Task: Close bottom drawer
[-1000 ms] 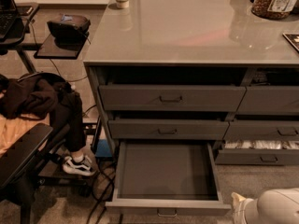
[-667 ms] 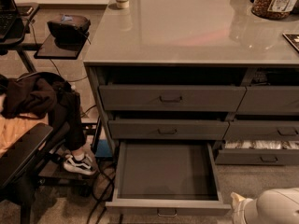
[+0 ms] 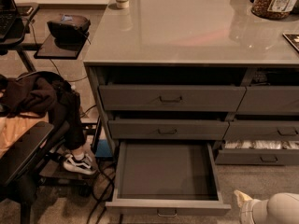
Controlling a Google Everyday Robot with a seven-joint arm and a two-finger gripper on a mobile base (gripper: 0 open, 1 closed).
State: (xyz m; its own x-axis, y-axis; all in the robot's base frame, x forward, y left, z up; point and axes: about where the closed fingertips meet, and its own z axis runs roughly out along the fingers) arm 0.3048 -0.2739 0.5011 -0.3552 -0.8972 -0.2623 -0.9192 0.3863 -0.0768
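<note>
Nothing moved: bottom drawer (image 3: 166, 171) open, gripper (image 3: 244, 202) lower right.

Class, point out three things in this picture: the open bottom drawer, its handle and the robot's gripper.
Bottom drawer (image 3: 166, 171), camera view, on its bare dark floor.
Handle (image 3: 167, 213), camera view, middle of the pull.
Gripper (image 3: 245, 203), camera view, bottom right corner, on its pale tip.
</note>
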